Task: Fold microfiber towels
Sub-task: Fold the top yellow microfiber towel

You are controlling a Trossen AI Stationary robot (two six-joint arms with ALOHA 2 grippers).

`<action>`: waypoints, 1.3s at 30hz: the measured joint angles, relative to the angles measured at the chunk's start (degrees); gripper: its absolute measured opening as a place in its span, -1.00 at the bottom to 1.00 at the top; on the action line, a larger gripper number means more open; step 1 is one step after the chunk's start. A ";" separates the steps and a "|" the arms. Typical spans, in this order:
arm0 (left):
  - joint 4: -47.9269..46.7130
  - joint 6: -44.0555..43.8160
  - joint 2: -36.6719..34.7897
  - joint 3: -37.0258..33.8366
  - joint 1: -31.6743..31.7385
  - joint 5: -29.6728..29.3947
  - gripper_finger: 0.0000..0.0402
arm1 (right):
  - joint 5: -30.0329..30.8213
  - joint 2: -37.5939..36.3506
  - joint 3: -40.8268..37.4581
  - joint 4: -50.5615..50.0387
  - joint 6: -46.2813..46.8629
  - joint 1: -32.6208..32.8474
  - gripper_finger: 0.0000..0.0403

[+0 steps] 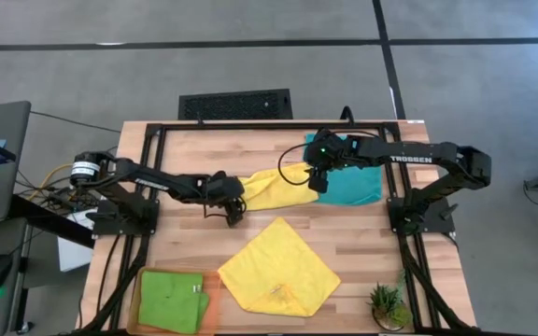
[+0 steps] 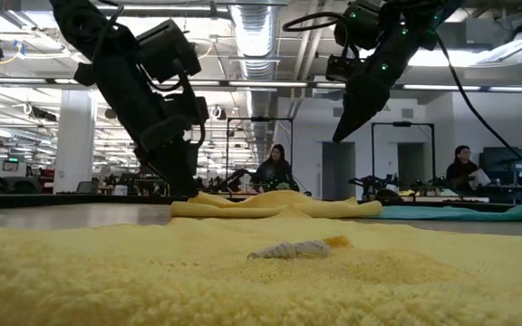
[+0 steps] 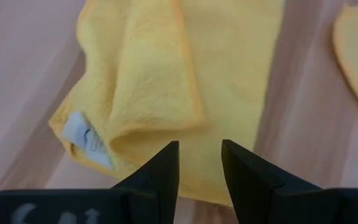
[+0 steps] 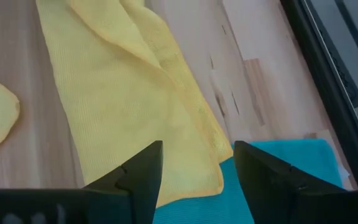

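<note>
A bright yellow towel lies loosely folded into a long strip at the table's middle; its right end overlaps the teal towel. My left gripper is open and low over the strip's left end, next to a white tag. My right gripper is open and empty, raised above the strip's right end in the low view. A second yellow towel lies spread flat nearer the front edge. The lime green towel lies folded on the orange tray. My left gripper comes down from above at the yellow strip's left end, its two fingers a little apart with towel showing between them. I cannot tell whether the fingertips touch the cloth.
A small potted plant stands at the front right corner. Black frame rails run along the table's sides. Bare wood lies between the two yellow towels. People sit in the room beyond the table.
</note>
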 joint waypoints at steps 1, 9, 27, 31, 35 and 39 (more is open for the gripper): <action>0.12 0.02 0.00 -0.20 0.22 0.02 -0.44 | -0.02 0.00 0.00 0.02 0.00 0.00 0.10; 2.70 1.60 0.00 -0.27 1.49 1.42 -0.44 | -0.02 0.00 0.00 0.04 -0.15 0.00 0.10; 7.21 -1.17 7.57 1.00 2.56 5.97 -0.44 | -0.07 -0.02 0.02 -0.19 -0.59 0.00 0.10; 9.28 -0.39 8.61 2.54 2.61 5.85 -0.44 | -0.09 -0.02 0.01 -0.65 -0.59 0.00 0.10; 8.45 0.09 7.96 4.80 2.99 4.53 -0.44 | -0.10 -0.02 0.02 -0.87 -0.58 0.00 0.10; 6.11 1.93 8.00 6.76 3.18 4.46 -0.44 | -0.11 -0.02 0.01 -0.89 -0.59 0.00 0.10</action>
